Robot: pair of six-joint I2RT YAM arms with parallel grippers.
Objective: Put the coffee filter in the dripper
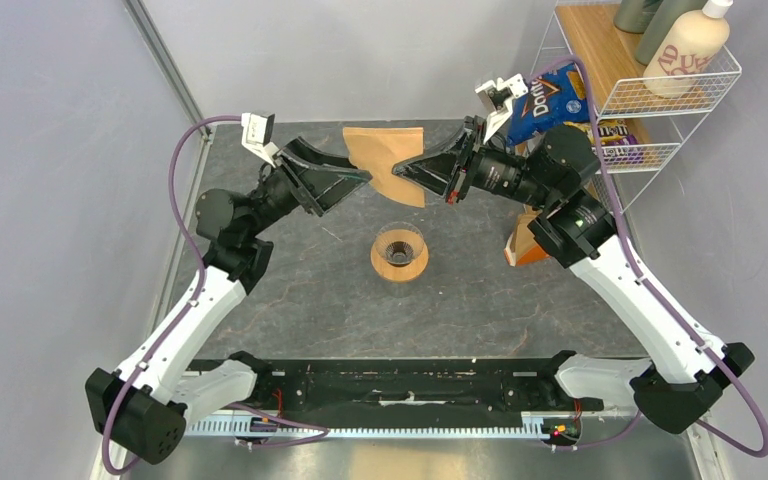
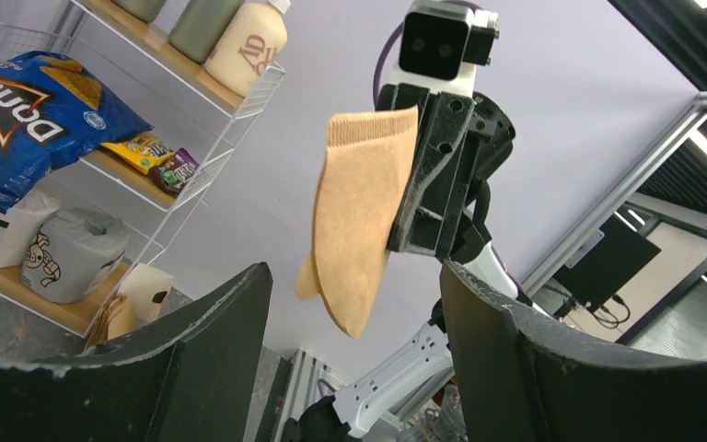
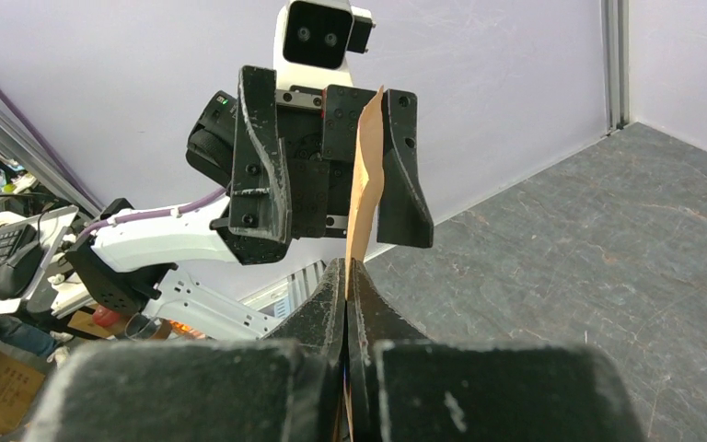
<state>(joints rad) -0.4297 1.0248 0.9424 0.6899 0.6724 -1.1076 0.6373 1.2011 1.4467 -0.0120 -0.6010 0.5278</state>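
Your right pincer (image 1: 400, 172) clamps the coffee filter (image 1: 380, 148), and your left pincer (image 1: 363, 180) gapes around its edge. With the dripper (image 1: 399, 252) below both, spread the filter open next.

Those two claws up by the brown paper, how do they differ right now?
The right gripper is shut, pinching the coffee filter; the left gripper stands open, the filter's edge between its jaws, unclamped. The right reaches from the shelf side, the left from the opposite side. Both are black, two-fingered, and raised off the table.
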